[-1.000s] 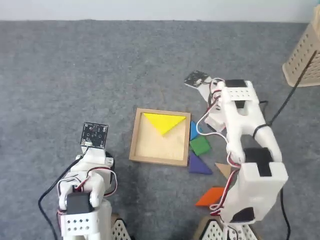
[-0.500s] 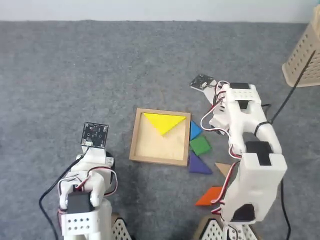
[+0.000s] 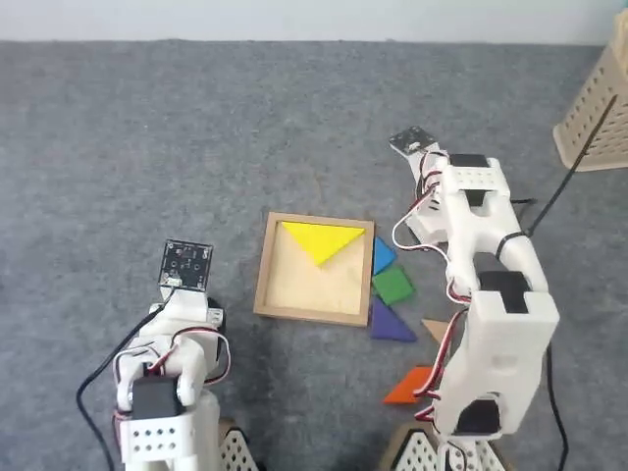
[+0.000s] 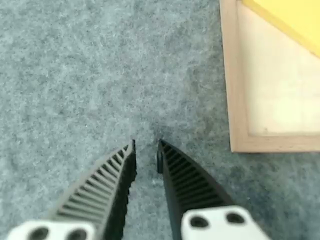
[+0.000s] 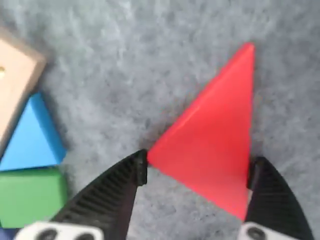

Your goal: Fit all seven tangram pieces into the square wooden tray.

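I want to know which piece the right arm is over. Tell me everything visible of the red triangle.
The red triangle is a flat, smooth piece, solid red, with sharp corners; painted wood or plastic by its look. It lies flat on the grey carpet, apart from the blue piece. The open right gripper straddles it, a fingertip at each side; whether they touch it is unclear.

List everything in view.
tray: 1, pale wood, centre
yellow triangle: 1, yellow, in tray
blue piece: 1, blue, right of tray
green piece: 1, green, beside blue piece
purple triangle: 1, purple, by tray's corner
tan triangle: 1, tan, beside purple triangle
orange piece: 1, orange, by right arm
red triangle: 1, red, on carpet
perforated box: 1, beige, far right
left pincer: 1, black, over carpet beside tray
right pincer: 1, black, open, straddling red triangle
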